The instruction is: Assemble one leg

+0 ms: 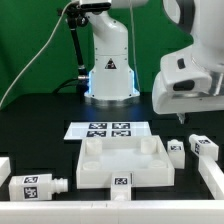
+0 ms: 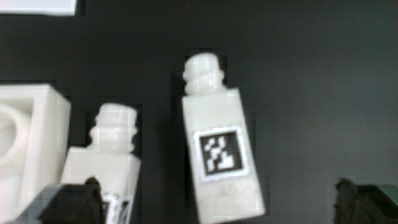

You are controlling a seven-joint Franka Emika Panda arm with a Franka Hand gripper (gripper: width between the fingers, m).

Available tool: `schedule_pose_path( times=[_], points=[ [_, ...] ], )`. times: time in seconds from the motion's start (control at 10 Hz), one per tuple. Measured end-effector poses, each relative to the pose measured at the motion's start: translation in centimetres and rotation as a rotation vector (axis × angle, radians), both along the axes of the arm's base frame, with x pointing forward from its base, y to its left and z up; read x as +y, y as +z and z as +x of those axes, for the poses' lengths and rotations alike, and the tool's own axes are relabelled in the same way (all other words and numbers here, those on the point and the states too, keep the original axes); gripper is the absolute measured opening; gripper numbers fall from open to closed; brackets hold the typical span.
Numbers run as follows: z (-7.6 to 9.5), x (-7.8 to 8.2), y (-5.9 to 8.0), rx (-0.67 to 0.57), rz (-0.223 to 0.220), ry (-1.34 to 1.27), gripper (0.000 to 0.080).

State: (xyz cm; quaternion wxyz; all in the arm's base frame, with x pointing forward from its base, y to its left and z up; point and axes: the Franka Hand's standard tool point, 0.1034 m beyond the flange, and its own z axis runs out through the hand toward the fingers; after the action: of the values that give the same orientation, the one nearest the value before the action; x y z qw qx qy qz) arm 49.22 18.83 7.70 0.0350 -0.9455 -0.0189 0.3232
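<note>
Two legs lie side by side on the black table at the exterior view's right: one next to the large flat square piece and one further right. In the wrist view the tagged leg lies between my open fingers, and the second leg is near one dark fingertip. My gripper hovers above these legs without touching them. In the wrist view it is open and empty, with the jaws wide apart.
The marker board lies behind the square piece, whose corner also shows in the wrist view. Another leg lies at the front left, a white part at the far left, and another at the right edge. The robot base stands at the back.
</note>
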Motion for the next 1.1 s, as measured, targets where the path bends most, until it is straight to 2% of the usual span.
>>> schedule_pose_path(
  times=[0.2, 0.4, 0.5, 1.1],
  points=[
    [-0.8, -0.3, -0.1, 0.143, -0.005, 0.014, 0.0649],
    [-0.8, 0.2, -1.3, 0.214, -0.017, 0.048, 0.0649],
    [-0.7, 0.9, -1.7, 0.201, -0.050, 0.055, 0.0649],
    [-1.8, 2.4, -4.8, 0.206, -0.032, 0.082, 0.0649]
  ],
)
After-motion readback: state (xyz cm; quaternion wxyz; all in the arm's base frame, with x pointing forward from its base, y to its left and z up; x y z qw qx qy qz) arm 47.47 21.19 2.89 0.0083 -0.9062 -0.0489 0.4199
